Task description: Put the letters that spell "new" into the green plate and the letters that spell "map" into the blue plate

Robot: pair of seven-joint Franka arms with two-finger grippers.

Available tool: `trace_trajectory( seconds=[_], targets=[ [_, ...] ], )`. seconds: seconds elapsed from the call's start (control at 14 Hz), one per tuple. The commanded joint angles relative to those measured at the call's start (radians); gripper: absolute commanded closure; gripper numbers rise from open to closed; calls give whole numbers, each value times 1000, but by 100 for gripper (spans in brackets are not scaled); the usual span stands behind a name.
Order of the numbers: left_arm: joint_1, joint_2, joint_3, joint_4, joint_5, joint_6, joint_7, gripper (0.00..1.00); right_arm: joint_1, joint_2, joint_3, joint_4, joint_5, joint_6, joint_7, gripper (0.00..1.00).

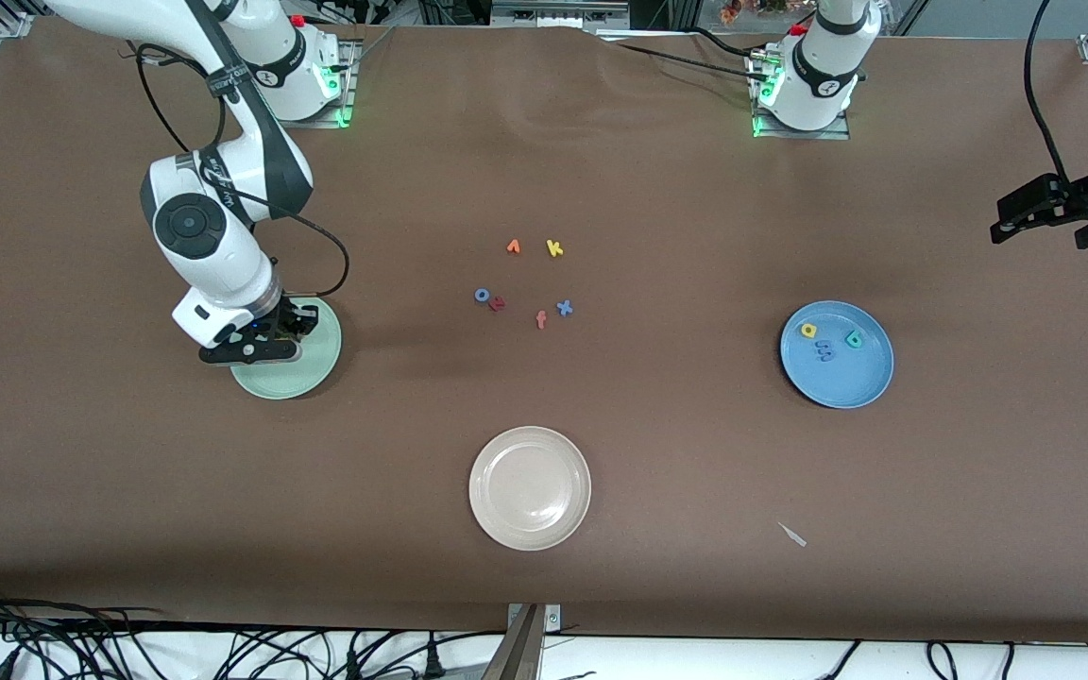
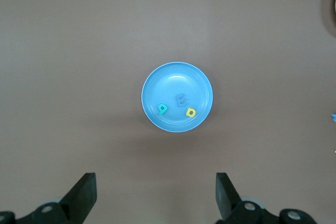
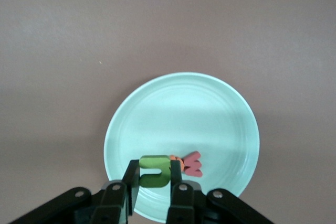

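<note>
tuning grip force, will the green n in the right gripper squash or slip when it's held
The green n looks like thick foam, so probably light and a bit squashy. The right gripper pinches its flat sides without visible deformation, so slipping seems unlikely. Released, it should lie flat in the green plate.

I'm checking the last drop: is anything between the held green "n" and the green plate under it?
Nothing visible. The right gripper, shut on the olive-green "n", hangs over the green plate; beneath it only bare plate shows, with the orange "e" and salmon "w" lying beside.

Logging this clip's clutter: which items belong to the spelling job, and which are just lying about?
Job: olive "n" in the right gripper; orange "e", salmon "w" in green plate; "m", "a", "p" in blue plate.
Lying about: beige plate, "k", "x", "o", "f".
</note>
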Motion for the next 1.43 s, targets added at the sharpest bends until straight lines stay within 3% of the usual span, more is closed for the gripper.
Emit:
trace_trajectory(
  seconds=[0.0, 0.07, 0.29, 0.36, 0.43, 0.57, 0.64, 1.15, 1.36],
  targets=[
    [-4, -2, 3, 2, -13, -10, 8, 0, 7, -43, -1, -72, 35, 40, -22, 82],
    [-4, -4, 3, 2, -13, -10, 8, 0, 7, -51, -9, -92, 35, 61, -25, 65],
    [-4, -2, 3, 2, -13, -10, 8, 0, 7, -59, -27, -124, 35, 77, -46, 60],
    [-4, -2, 3, 2, -13, -10, 8, 0, 7, -66, -39, -131, 35, 85, -58, 46],
    [-4, -2, 3, 2, -13, -10, 8, 0, 7, -68, -42, -131, 35, 83, -65, 38],
    [-4, -4, 3, 2, -13, -10, 8, 0, 7, -66, -47, -117, 47, 71, -60, 7],
    [-4, -4, 3, 2, -13, -10, 8, 0, 7, -68, -47, -97, 88, 51, -62, 0],
    [-4, -2, 3, 2, -13, -10, 8, 0, 7, -135, -45, 157, 182, -324, -69, 0],
    [-4, -2, 3, 0, -13, -10, 8, 0, 7, -145, -65, 336, 209, -539, -121, 0]
  ],
)
